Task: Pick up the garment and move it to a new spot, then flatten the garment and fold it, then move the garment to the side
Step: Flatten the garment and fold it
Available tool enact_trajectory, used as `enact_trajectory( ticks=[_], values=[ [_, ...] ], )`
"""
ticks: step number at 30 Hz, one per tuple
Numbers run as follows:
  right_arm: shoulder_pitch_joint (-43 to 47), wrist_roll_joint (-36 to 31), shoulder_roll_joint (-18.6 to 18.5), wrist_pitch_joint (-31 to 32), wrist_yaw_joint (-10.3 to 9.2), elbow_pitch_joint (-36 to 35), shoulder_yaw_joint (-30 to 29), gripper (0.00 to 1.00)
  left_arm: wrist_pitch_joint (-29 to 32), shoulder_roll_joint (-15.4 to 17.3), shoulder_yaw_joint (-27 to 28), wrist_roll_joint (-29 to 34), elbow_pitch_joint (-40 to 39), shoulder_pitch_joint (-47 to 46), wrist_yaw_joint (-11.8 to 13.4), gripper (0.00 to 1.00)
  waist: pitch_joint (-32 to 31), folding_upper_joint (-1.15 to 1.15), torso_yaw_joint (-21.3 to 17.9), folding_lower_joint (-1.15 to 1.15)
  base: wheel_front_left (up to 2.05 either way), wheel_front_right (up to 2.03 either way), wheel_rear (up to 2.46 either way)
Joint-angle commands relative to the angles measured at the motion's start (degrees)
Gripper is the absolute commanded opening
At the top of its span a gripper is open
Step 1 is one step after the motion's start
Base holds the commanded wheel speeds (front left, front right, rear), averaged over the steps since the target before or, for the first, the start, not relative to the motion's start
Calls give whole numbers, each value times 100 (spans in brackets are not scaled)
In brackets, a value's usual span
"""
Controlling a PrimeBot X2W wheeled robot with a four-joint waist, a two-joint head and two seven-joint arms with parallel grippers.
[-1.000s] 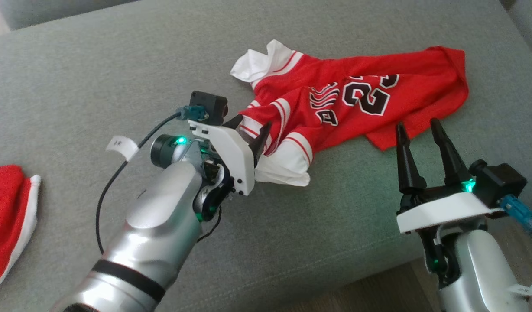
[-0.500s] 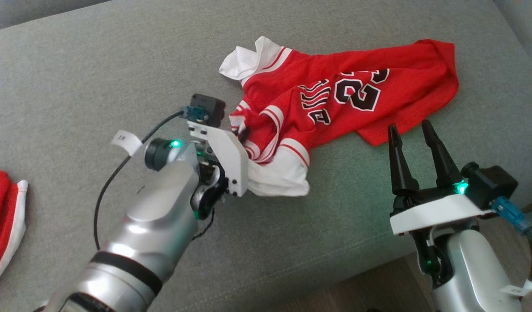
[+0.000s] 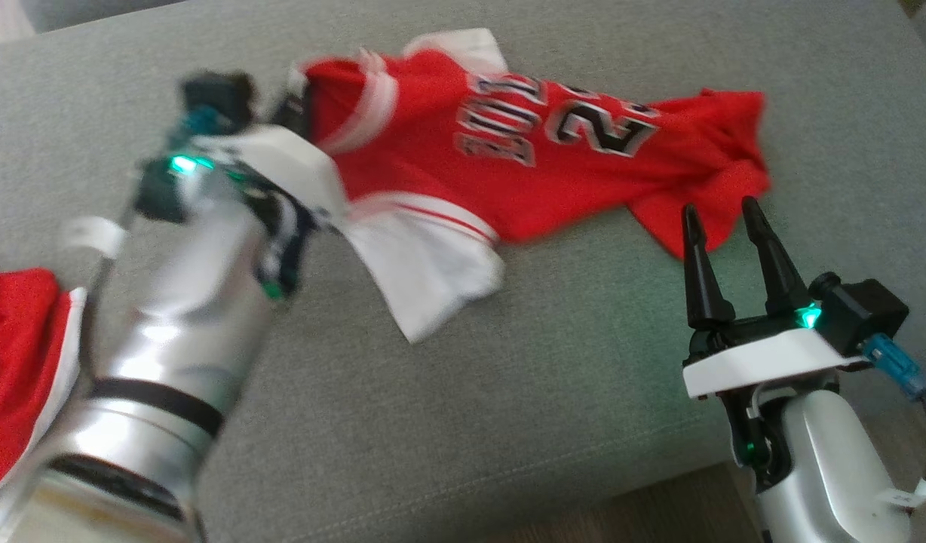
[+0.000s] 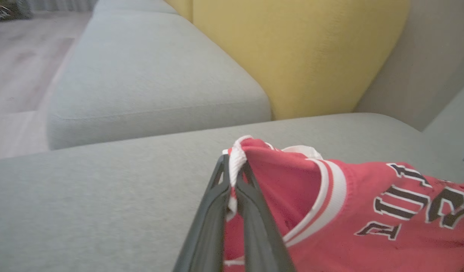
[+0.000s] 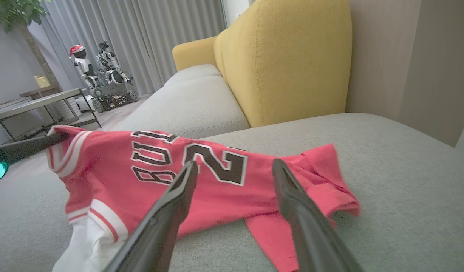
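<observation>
While it lies stretched across the grey sofa cushion (image 3: pixel 508 422), the red basketball jersey (image 3: pixel 523 173) shows black lettering and white trim. At one end, the left gripper (image 4: pixel 232 168) has its fingers clamped together on a white-trimmed edge, held raised. Just beside the jersey's opposite end, the right gripper (image 3: pixel 723 211) hovers, fingers apart. Well apart from the jersey, beyond the left arm, lies another red-and-white garment (image 3: pixel 18 362).
</observation>
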Motion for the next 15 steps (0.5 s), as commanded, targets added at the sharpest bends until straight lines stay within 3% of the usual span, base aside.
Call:
enact_trajectory(
  ticks=[1,9,10,11,15],
  values=[
    [-192,-45,-23,-5,43,-202,112,100,-76,242,197,62,-112,-382,40,0,-4,0,35,0,0,0,0],
    [-242,-74,-23,39,43,-210,211,100,-183,727,342,150,260,-802,74,0,56,0,129,0,0,0,0],
    [-246,-67,-23,36,43,-208,227,100,-185,739,322,171,330,-819,74,31,69,0,135,0,0,0,0],
    [-252,-60,-23,31,43,-203,240,100,-158,732,288,184,413,-815,54,100,79,0,139,0,0,0,0],
    [-269,-37,-23,10,43,-169,243,100,-190,679,292,160,582,-770,30,100,79,0,190,0,0,0,0]
  ],
)
